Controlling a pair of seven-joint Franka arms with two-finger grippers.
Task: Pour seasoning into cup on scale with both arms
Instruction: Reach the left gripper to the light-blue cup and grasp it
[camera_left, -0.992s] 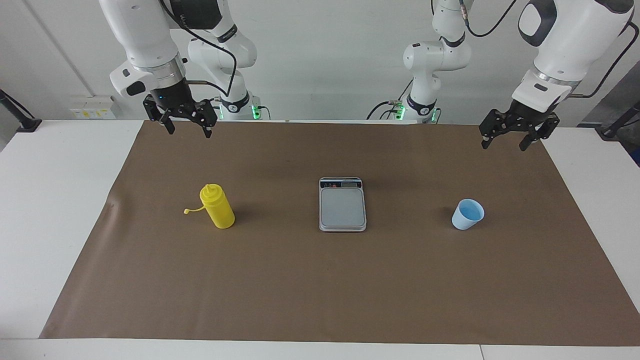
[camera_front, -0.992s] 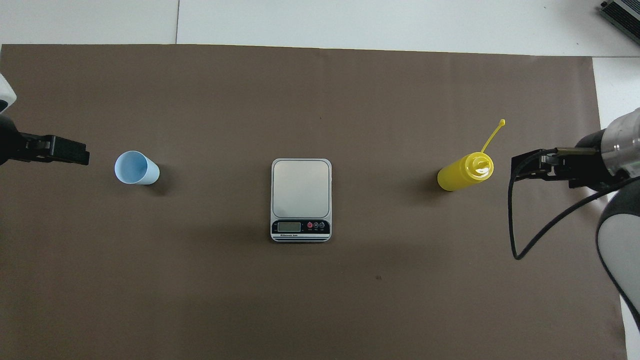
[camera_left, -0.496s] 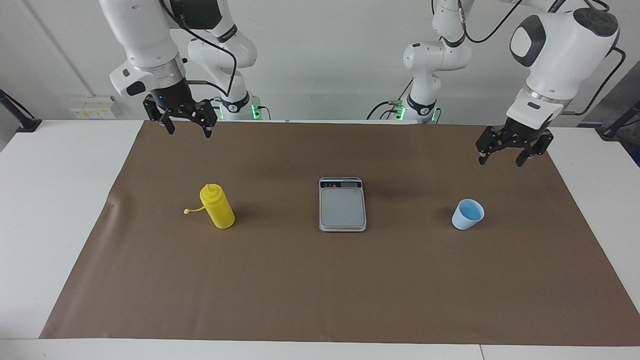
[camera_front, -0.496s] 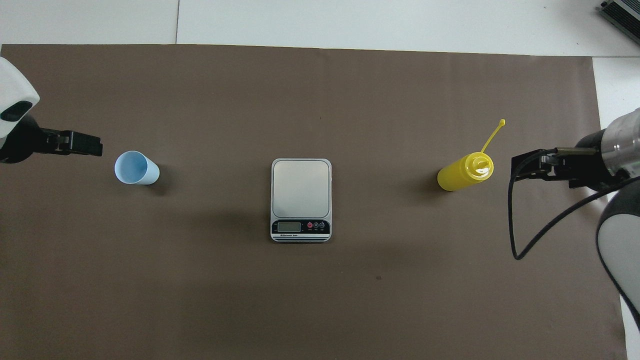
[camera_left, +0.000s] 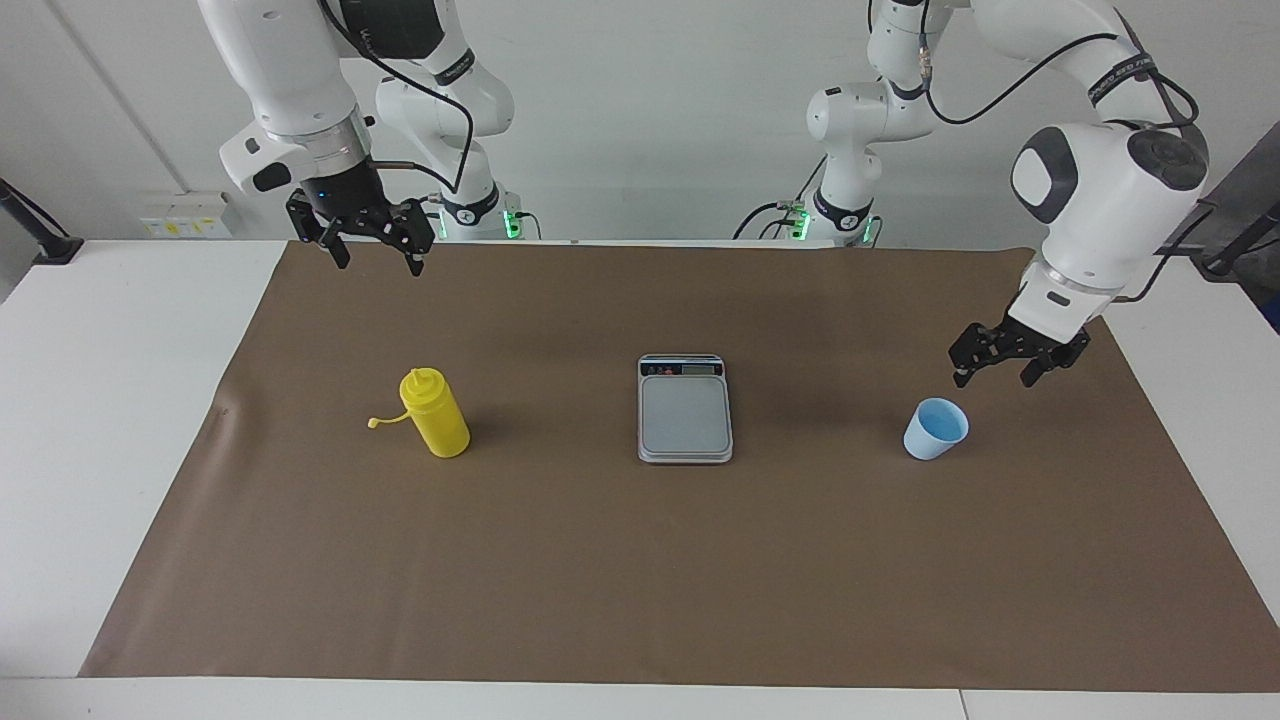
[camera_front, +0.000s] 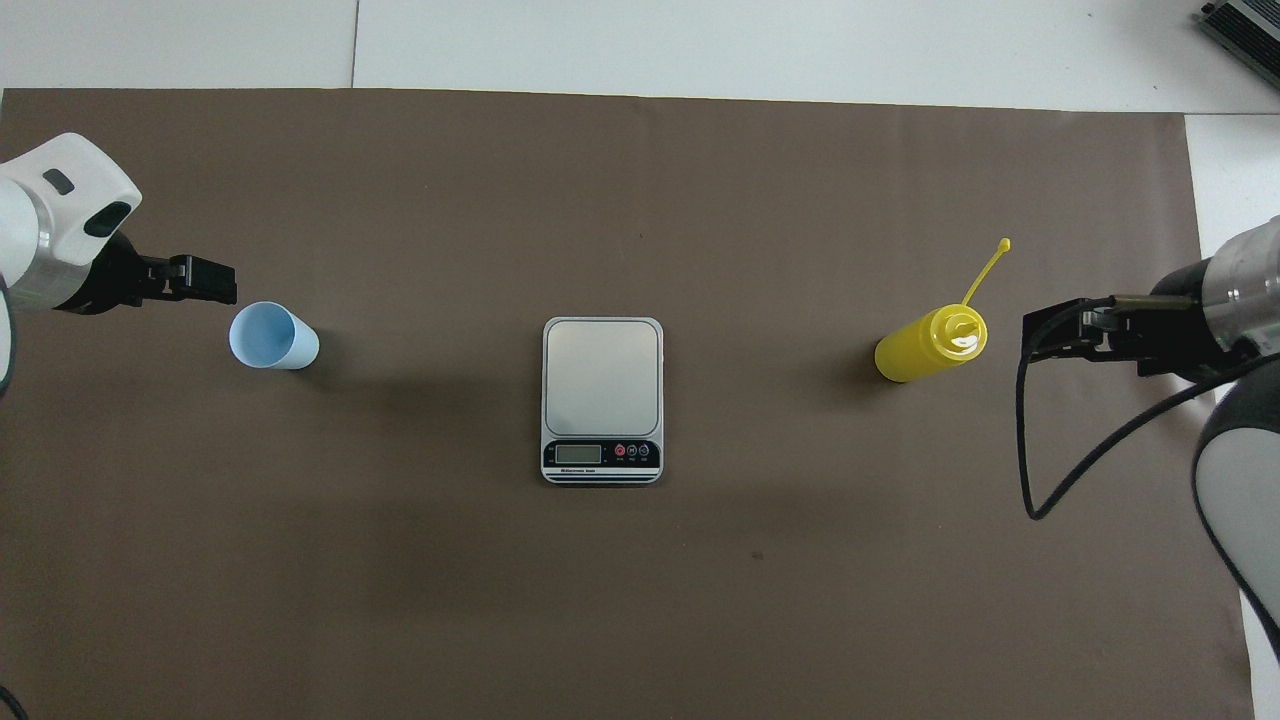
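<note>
The light blue cup (camera_left: 936, 428) (camera_front: 270, 336) stands upright on the brown mat toward the left arm's end of the table. My left gripper (camera_left: 992, 379) (camera_front: 222, 291) hangs open well above the mat beside the cup, not touching it. The silver-grey scale (camera_left: 685, 410) (camera_front: 602, 390) lies at the table's middle with a bare plate. The yellow seasoning bottle (camera_left: 434, 412) (camera_front: 930, 345) stands toward the right arm's end, its tethered cap hanging loose. My right gripper (camera_left: 380, 266) (camera_front: 1035, 335) waits open, high over the mat's edge by the bottle.
A brown mat (camera_left: 600, 560) (camera_front: 600, 600) covers most of the white table (camera_left: 100, 400). A dark device (camera_front: 1240, 25) sits at the table's corner farthest from the robots, at the right arm's end.
My left gripper has come down and moved in toward the cup, still open. The right arm, bottle, scale and cup have not moved.
</note>
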